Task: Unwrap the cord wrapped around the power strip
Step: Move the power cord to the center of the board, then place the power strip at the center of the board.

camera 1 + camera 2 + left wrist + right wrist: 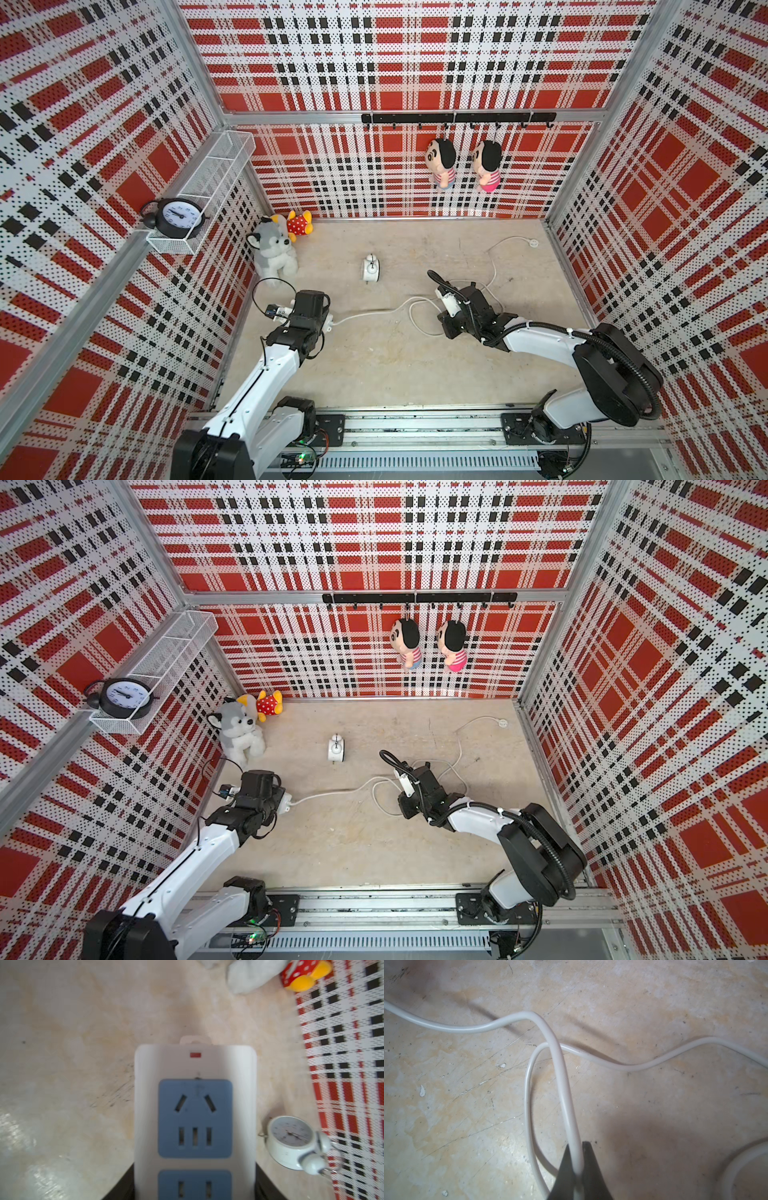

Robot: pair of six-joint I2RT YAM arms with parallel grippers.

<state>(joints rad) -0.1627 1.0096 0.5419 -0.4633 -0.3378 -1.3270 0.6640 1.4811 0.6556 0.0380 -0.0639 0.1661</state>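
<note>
- Where the cord (562,1076) leaves the power strip (195,1064), each arm tends one end. The left hand (195,1167) is clamped across the strip's width, its dark fingers (122,1188) against both long sides, with the socket face toward the wrist camera.
- The right hand (577,1147) is pressed together on the cord, pinching one strand between its fingertips (564,1172). It is well apart from the power strip, on the side where the cord comes out.
- The power strip's long axis runs straight out from the left hand. In both top views only its cord end shows, poking out from under that hand and facing the right hand.
- From the power strip the cord lies in a gentle line on the surface (374,374), then curls loosely just beside the right hand. It wanders on to the plug (533,243), the point farthest from the strip.
- No turn of cord crosses the strip's face in the left wrist view, so the unwrapping looks nearly finished. The underside is hidden.
- The next move likely turns on letting go of the pinched strand. The right hand is the nearer one to the slack.
- Count: one power strip, one cord, one plug and two arms.
- Two clocks: a small white clock (370,269) on the surface and a black clock (178,216) on a wire shelf (208,174).
- Four soft toys: a grey dog (272,253), a yellow and red toy (297,224) and two hanging dolls (441,164).
</note>
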